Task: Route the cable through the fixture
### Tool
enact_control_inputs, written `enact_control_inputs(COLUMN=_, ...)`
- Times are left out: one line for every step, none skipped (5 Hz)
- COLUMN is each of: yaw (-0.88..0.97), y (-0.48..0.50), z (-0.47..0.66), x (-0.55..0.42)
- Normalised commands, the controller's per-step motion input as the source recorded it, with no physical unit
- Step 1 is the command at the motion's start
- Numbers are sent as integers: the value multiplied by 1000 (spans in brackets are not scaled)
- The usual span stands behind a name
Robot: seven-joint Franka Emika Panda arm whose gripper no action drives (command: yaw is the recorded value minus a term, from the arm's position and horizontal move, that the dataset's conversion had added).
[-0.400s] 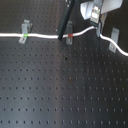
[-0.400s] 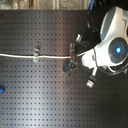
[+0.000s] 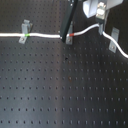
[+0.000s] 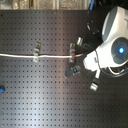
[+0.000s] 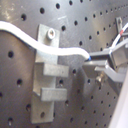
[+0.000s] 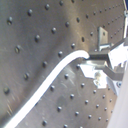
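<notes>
The white cable (image 3: 47, 36) lies along the far side of the black perforated board. Its green band (image 3: 28, 36) sits at the left clip fixture (image 3: 24, 30), and its red band (image 3: 73, 35) lies beside a dark post (image 3: 67, 30). Past the red band the cable rises to my gripper (image 3: 101, 24), which is shut on it above the board. Another clip fixture (image 3: 113, 42) stands below and to the first exterior view's right of the gripper. In the first wrist view the cable (image 5: 55, 47) crosses the top of a metal fixture (image 5: 47, 75) and runs between my fingers (image 5: 102, 55).
In the second exterior view, several small devices mounted on my wrist show around the gripper, one of them lower down (image 4: 93, 86). The white arm body (image 4: 117, 47) fills the second exterior view's right. A small blue object (image 4: 1, 90) sits at the second exterior view's left edge.
My gripper has shifted slightly toward the first exterior view's right, carrying the held stretch of cable with it. The rest of the cable slides slightly right too.
</notes>
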Motion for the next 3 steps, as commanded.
enact_control_inputs(yaw=-634, y=-218, z=8, x=75)
enact_control_inputs(yaw=-911, y=-102, z=191, x=54)
enact_control_inputs(yaw=-974, y=0, z=114, x=0)
